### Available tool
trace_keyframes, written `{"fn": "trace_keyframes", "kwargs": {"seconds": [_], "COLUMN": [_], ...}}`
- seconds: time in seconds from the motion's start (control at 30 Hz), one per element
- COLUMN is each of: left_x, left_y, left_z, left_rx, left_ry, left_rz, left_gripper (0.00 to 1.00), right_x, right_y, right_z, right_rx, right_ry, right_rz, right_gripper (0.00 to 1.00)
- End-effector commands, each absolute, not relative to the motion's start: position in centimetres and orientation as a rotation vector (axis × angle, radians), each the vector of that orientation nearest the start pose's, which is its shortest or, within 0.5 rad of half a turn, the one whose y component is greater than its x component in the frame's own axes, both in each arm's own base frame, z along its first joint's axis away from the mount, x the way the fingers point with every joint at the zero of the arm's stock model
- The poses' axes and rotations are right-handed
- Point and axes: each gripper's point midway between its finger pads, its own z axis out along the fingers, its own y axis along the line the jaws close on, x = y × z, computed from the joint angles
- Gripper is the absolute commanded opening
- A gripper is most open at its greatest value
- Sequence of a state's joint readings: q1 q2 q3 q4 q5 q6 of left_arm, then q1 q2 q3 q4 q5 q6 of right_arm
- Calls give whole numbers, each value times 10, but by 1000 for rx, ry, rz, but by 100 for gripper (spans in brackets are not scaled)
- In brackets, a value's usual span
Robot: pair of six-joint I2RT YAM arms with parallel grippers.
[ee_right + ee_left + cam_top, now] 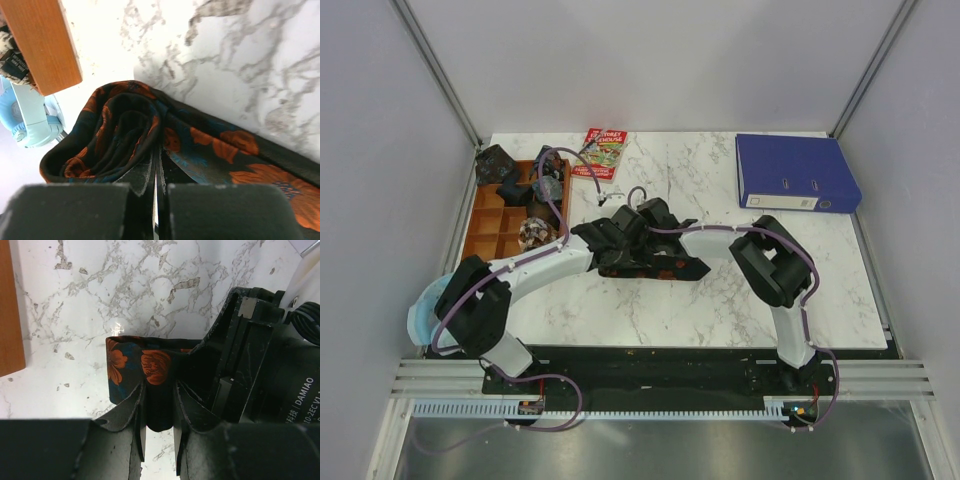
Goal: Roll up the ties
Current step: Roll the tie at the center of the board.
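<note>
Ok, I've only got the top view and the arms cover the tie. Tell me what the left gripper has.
Observer: The left gripper is closed on a fold of the black, orange-flowered tie.
Operator: Now give me the right one.
Observer: The right gripper is shut against the tie. Whether a layer is nipped, I can't tell.
Operator: Report the roll.
Observer: One end is wound into a loose coil beside that gripper, toward the wooden tray. The rest trails flat over the marble table.

One long floral tie (155,365), what appear to be about six rolled ties (533,234), one wooden tray (485,225), one blue binder (795,170) and one booklet (604,150) are pictured.
</note>
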State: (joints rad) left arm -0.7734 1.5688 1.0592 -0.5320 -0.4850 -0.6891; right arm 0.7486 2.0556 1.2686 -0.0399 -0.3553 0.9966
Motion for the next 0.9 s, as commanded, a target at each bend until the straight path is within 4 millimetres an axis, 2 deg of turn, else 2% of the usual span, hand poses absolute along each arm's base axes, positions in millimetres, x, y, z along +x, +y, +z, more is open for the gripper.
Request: {"fn": "trace_keyframes", "kwargs": {"seconds": [0.0,0.37,0.4,0.43,0.5,0.53,0.6,0.63,0.67,0.7,0.87], "left_x": [297,295,295,294,294,294,294,293,291,291,288], "left_y": [-231,-231,-231,-232,-233,-234,-239,-242,-245,-247,-251], "left_z": [72,49,48,47,48,49,52,53,58,60,75], "left_rx": [-129,-122,-121,-117,-107,-103,-87,-68,-57,-53,-31], "left_ry": [2456,2476,2477,2478,2474,2474,2468,2473,2466,2462,2440], "left_rz": [-101,-55,-56,-57,-62,-73,-101,-121,-139,-149,-207], "left_gripper": [2,2,2,2,4,5,12,19,33,39,63], "right_x": [308,298,293,295,290,292,292,293,294,294,299], "right_y": [409,371,364,359,348,343,335,331,327,325,319], "right_z": [58,70,65,71,69,78,79,85,85,87,95], "right_rx": [110,139,153,159,175,173,186,183,193,194,197], "right_ry": [2618,2613,2640,2624,2639,2617,2617,2603,2606,2603,2596], "right_rz": [1210,1172,1146,1138,1106,1104,1068,1064,1044,1038,1008], "right_gripper": [0,1,2,2,2,2,3,4,4,4,4]}}
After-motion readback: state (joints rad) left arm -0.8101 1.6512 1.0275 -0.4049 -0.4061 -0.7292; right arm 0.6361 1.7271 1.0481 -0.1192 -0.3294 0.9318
